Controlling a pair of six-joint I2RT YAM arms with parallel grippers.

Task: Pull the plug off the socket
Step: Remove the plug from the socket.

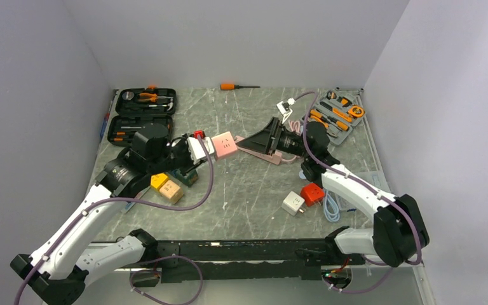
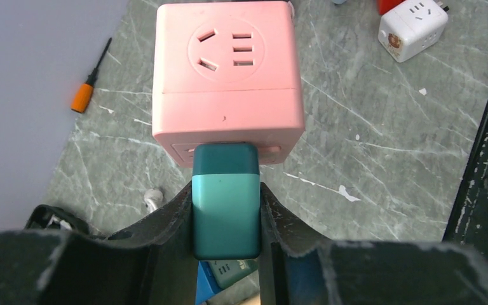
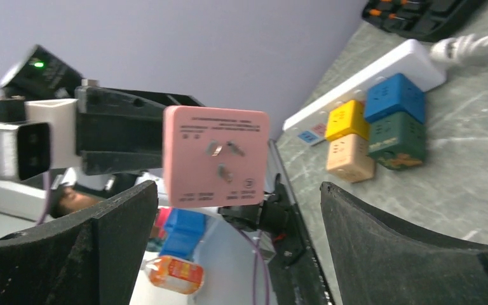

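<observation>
Plug [image 2: 225, 181] clamped in left hand [image 2: 225, 216], long axis toward pink socket [image 2: 229, 82].

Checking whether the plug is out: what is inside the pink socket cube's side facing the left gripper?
A teal plug, held by the left gripper, sits in that side of the pink socket cube. Its prongs are hidden inside.

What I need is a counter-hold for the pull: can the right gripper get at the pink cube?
Probably yes. The right gripper is open and faces the pink cube, with nothing between them. The left gripper grips only the teal plug on the cube's other side.
</observation>
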